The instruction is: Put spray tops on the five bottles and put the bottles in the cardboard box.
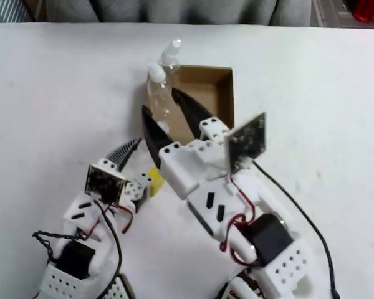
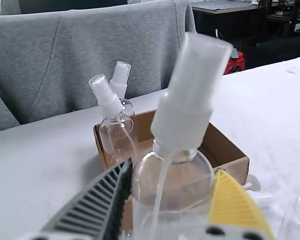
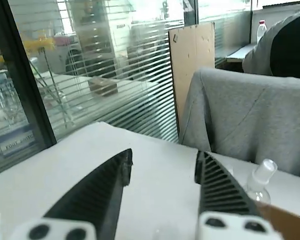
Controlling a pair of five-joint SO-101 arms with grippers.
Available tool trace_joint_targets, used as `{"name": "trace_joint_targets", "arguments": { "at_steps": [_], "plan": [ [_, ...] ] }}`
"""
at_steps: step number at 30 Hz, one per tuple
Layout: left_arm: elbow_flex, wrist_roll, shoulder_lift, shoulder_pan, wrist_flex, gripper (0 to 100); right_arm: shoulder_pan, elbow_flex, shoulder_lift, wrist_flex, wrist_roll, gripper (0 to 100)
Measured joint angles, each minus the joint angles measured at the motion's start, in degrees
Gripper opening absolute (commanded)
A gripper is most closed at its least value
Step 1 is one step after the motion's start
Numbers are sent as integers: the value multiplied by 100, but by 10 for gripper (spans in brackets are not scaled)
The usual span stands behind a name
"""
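The left arm comes up from the table's near left corner, and the left gripper (image 1: pixel 140 163) is low on the table just short of the cardboard box (image 1: pixel 221 84). It is closed around a clear spray bottle (image 2: pixel 172 185), with the grey ribbed finger on one side of the body and the yellow finger on the other. This bottle is upright, and its white spray top (image 2: pixel 190 95) is on the neck, above the fingers. The right arm reaches from the near right side and stays to the right of the left one. The right gripper (image 1: pixel 159 99) is raised over the box's near left part, its two black fingers spread wide with nothing between them, as the right wrist view (image 3: pixel 164 155) also shows. The box lies near the middle of the white table (image 1: pixel 62 81), well short of the far edge, where grey fabric (image 2: pixel 50 55) hangs behind. White tabletop stretches to both sides of the box. Two more clear bottles stand at its far left corner, one capped bottle (image 1: pixel 159 87) nearer and another capped bottle (image 1: pixel 170 53) behind it, their tops tilted. They appear to be inside the walls. To the right of them the box's brown floor shows.
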Motion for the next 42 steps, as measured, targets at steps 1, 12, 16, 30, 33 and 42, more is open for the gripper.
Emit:
{"name": "trace_joint_targets", "arguments": {
  "at_steps": [1,12,16,30,33,42],
  "plan": [
    [0,0,0,0,0,46,0,-141,0,35,0,63],
    [0,0,0,0,0,46,607,-554,765,141,0,15],
    [0,0,0,0,0,46,624,-554,1345,659,0,15],
    [9,0,0,0,0,46,492,-914,1749,1046,-9,15],
    [9,0,0,0,0,46,501,-1108,1749,1046,-9,15],
    [9,0,0,0,0,46,1178,-1495,1749,1934,-9,15]
  ]
}}
